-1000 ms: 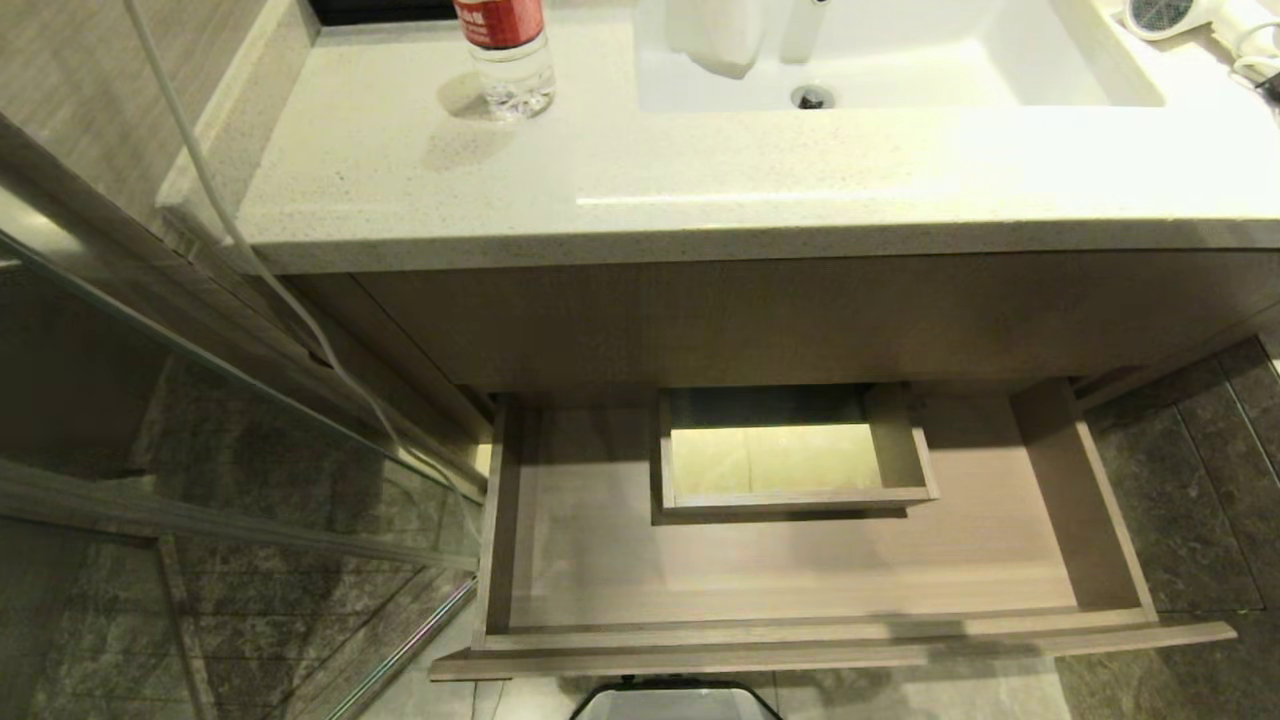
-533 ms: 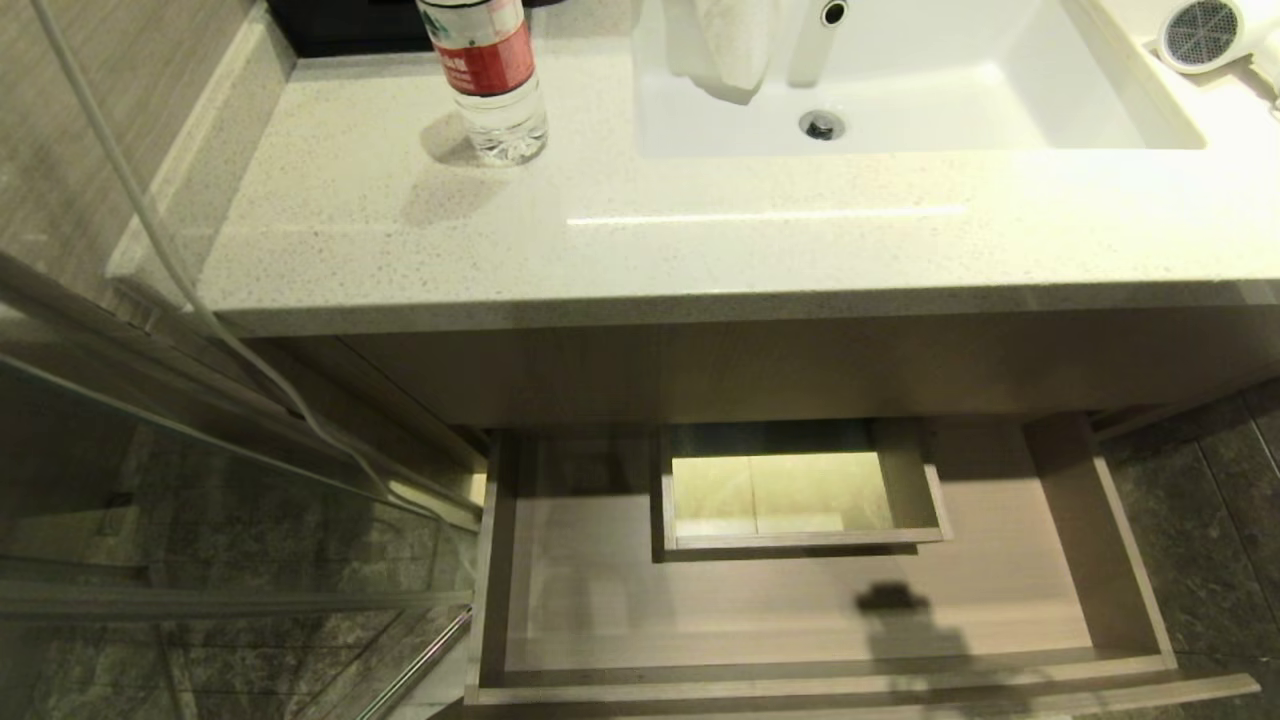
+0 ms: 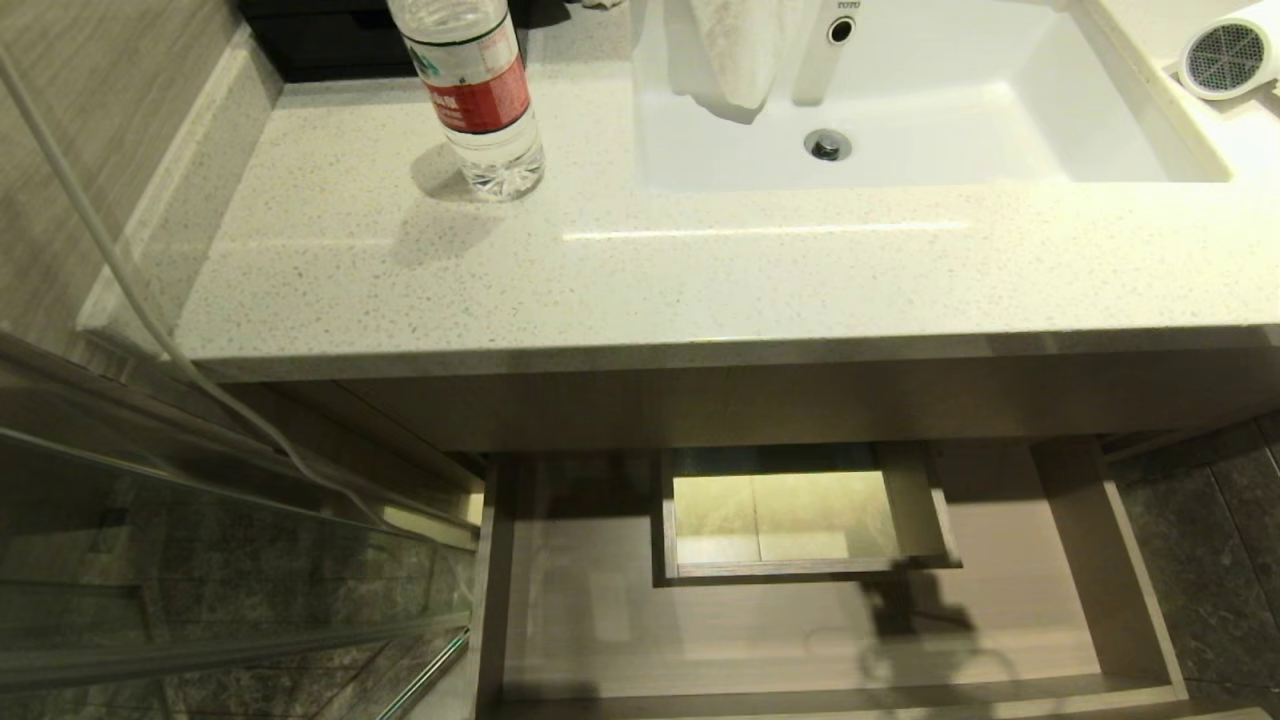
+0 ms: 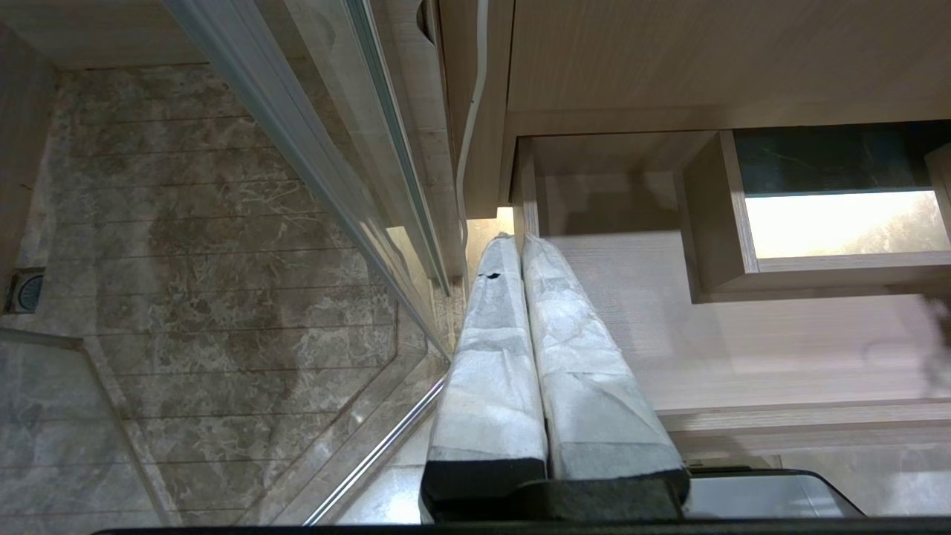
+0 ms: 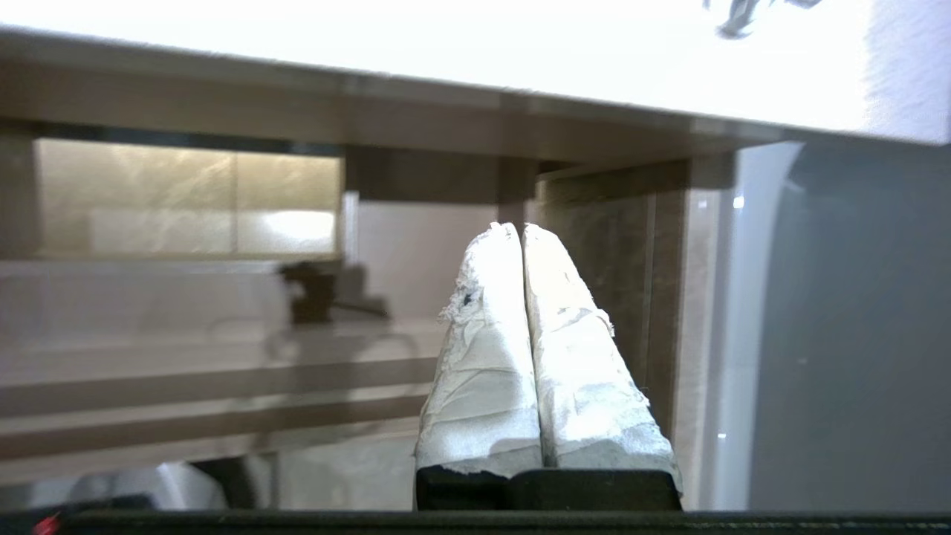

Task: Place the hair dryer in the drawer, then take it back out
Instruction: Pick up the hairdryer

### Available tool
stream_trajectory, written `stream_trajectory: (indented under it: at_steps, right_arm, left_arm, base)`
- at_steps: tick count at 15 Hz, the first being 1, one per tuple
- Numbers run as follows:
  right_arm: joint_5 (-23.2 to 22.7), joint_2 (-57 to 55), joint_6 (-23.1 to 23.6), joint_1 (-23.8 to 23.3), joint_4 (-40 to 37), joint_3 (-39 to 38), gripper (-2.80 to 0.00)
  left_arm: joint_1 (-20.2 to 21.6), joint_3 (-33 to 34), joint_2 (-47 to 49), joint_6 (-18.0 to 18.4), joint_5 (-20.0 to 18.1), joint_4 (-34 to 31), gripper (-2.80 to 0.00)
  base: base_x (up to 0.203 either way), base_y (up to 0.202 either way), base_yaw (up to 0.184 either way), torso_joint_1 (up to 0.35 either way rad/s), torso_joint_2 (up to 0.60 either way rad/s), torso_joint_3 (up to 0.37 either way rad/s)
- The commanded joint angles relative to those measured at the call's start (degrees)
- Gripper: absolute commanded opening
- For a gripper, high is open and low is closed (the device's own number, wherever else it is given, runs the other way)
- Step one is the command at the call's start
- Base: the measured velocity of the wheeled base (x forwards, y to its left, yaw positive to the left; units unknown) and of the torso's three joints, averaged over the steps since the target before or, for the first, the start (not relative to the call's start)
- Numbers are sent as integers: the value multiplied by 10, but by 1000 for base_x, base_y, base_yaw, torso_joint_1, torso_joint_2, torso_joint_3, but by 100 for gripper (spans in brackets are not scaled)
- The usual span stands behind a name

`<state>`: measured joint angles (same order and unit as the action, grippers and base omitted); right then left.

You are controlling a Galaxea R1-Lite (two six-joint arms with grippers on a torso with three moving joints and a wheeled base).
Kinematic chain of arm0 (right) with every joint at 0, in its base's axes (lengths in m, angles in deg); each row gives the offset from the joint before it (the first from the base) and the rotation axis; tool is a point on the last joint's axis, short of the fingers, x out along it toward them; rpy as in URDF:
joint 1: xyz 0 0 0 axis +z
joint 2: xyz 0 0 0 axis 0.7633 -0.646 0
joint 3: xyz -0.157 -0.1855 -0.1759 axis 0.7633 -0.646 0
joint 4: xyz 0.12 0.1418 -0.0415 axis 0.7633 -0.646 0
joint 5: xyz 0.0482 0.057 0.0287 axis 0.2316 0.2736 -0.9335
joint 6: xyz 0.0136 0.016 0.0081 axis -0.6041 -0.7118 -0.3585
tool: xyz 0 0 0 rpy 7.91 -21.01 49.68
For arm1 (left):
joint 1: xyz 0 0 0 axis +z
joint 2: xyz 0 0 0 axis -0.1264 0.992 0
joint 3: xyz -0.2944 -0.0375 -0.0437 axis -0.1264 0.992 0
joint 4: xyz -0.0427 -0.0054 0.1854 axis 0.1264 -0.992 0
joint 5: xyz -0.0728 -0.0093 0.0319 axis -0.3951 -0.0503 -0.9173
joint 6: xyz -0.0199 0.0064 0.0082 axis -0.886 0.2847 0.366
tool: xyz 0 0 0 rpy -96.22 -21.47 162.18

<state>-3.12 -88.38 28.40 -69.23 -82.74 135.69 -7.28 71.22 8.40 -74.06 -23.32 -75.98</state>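
The white hair dryer (image 3: 1225,58) lies on the countertop (image 3: 700,290) at the far right, past the basin, with its grey grille facing me. Below the counter the wood-grain drawer (image 3: 1105,560) stands pulled out, and nothing lies on its floor around the boxed cut-out (image 3: 915,520). Neither gripper shows in the head view. My right gripper (image 5: 516,227) is shut and empty, slanting down and moving before the right end of the drawer (image 5: 186,375), under the counter edge. My left gripper (image 4: 518,238) is shut and empty, parked over the left front corner of the drawer (image 4: 743,357).
A water bottle (image 3: 470,95) stands on the counter's left part. The white basin (image 3: 1000,150) holds a tap (image 3: 830,50) and a hanging towel (image 3: 735,50). A glass shower partition (image 3: 200,560) and a white cable (image 3: 130,290) run along the left.
The head camera has moved closer, so the counter and hair dryer show more and the drawer's front has slid out of the picture. A dark shadow has come onto the drawer floor.
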Motion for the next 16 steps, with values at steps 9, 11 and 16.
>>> stream_trajectory:
  at_steps: [9,11,16]
  right_arm:
    - [20,-187,64,-124,124,81,-280]
    - [19,-214,54,-132,153,84,-280]
    - [18,-262,53,-131,181,110,-280]
  left_arm:
    - [0,0,1,0,0,0,-280]
    - [0,0,1,0,0,0,-280]
    - [0,0,1,0,0,0,-280]
  base:
    - [0,0,0,0,0,0]
    - [0,0,0,0,0,0]
    - [0,0,0,0,0,0]
